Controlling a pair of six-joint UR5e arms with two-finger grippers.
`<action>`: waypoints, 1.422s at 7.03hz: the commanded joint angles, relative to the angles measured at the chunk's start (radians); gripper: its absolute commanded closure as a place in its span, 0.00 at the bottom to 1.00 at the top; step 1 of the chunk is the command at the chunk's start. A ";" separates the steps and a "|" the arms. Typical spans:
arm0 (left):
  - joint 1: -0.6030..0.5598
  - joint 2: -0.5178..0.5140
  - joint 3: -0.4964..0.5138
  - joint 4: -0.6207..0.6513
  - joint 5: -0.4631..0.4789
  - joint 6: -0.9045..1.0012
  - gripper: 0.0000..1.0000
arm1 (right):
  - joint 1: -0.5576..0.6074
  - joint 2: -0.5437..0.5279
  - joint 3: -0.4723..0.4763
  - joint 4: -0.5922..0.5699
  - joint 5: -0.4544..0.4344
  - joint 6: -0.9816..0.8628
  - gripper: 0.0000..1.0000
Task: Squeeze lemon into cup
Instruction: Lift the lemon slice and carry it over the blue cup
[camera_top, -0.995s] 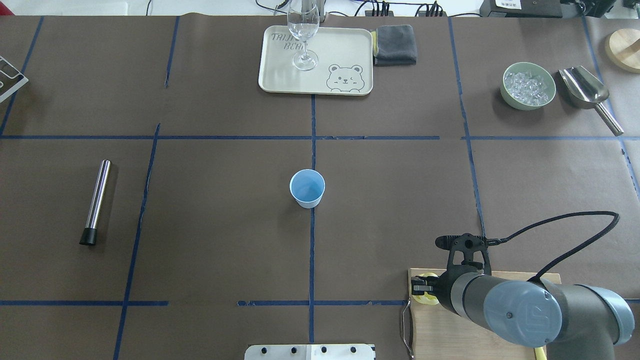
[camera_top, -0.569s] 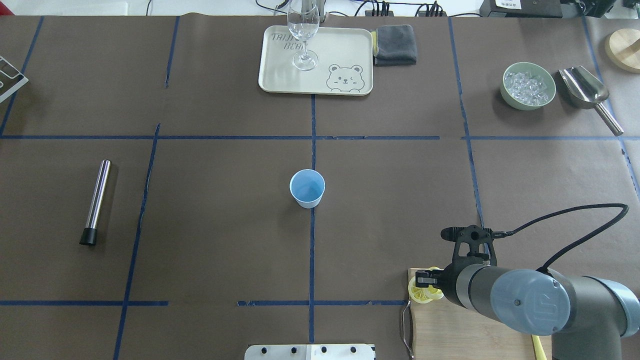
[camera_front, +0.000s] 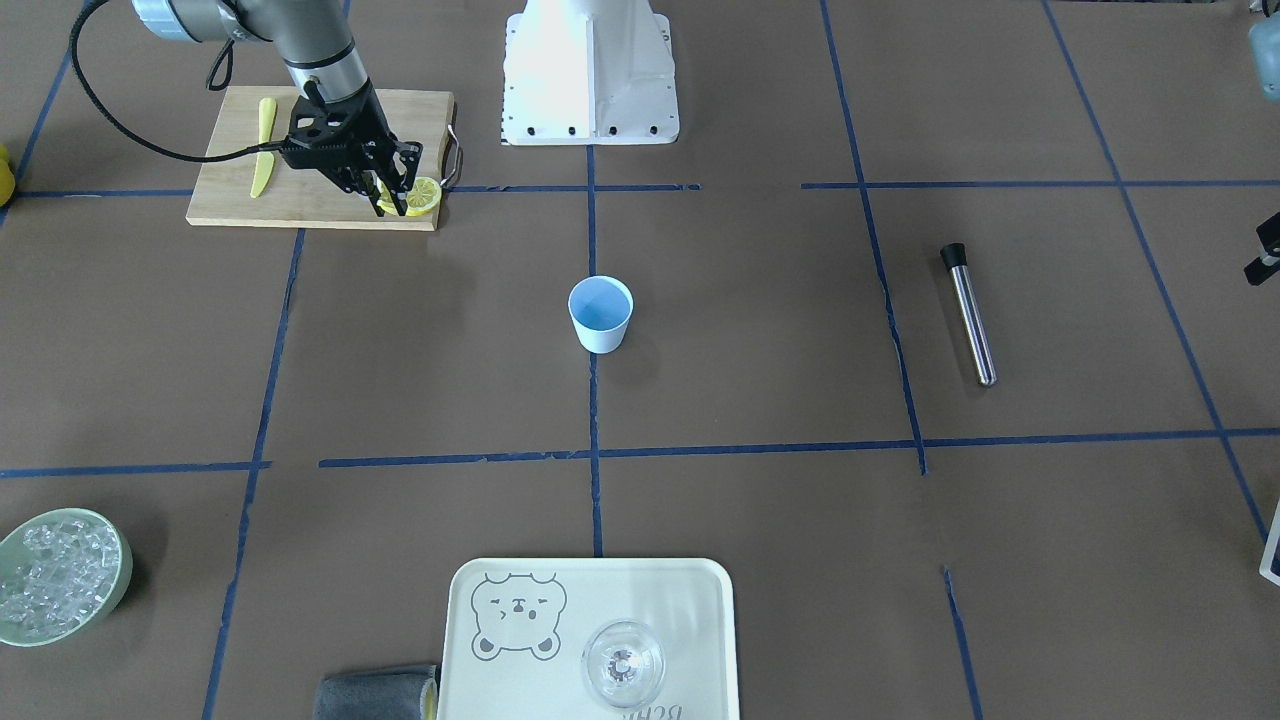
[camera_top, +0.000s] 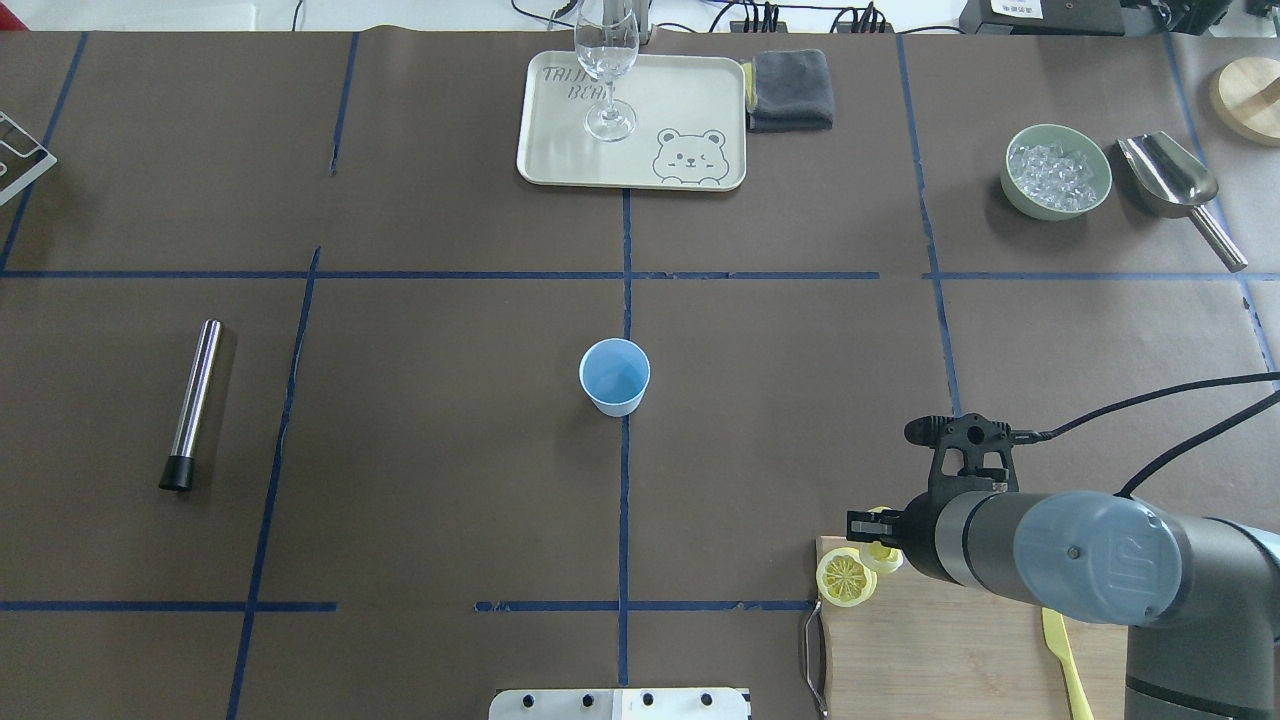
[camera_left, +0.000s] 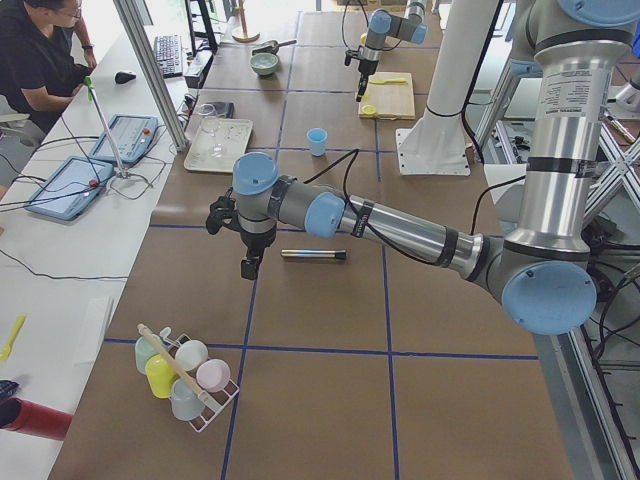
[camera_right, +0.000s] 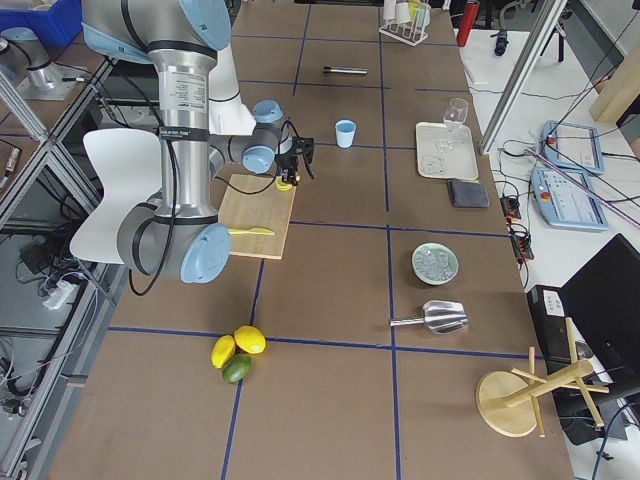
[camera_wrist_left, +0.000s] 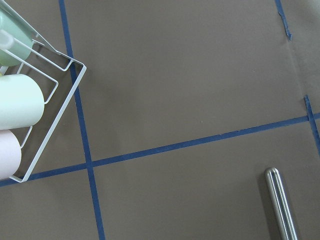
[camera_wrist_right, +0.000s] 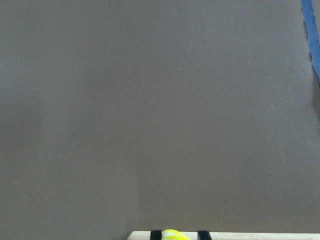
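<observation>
The task looked barely begun: the right arm (camera_top: 1090, 570) hung over the corner of the wooden cutting board (camera_top: 950, 650), well apart from the cup (camera_top: 614, 376). Nothing showed as squeezed, so carrying the fruit across, holding it over the cup's mouth and pressing it all seemed left to do. The right gripper (camera_wrist_right: 178, 234) had its fingers (camera_wrist_right: 155, 233) set either side of the lemon (camera_top: 884, 554) and appeared to be gripping it just above the board, though the wrist view caught only the tips. A second lemon slice (camera_top: 846, 577) lay cut face up on the board's corner just beside it, and a yellow knife (camera_top: 1062, 650) lay further along. The left gripper (camera_left: 248, 268) hovered far off near the steel tube (camera_top: 195, 395); whether its fingers were parted or closed could not be told. Of the containers, the cream tray (camera_top: 560, 150) carried one upright wine glass (camera_top: 606, 60), apparently empty. The wire rack (camera_left: 212, 412) held pastel cups on their sides, and the green bowl (camera_top: 1035, 207) was full of ice. The cup stood upright at the table's centre, only its bare blue inside showing.
</observation>
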 joint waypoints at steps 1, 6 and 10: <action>0.000 0.000 -0.001 0.000 -0.001 0.000 0.00 | 0.076 0.014 0.091 -0.100 0.083 0.000 0.65; 0.000 0.000 0.001 0.000 -0.002 0.000 0.00 | 0.196 0.647 -0.102 -0.552 0.138 0.001 0.66; 0.000 0.000 0.001 0.000 -0.002 0.000 0.00 | 0.230 0.899 -0.564 -0.370 0.125 0.015 0.65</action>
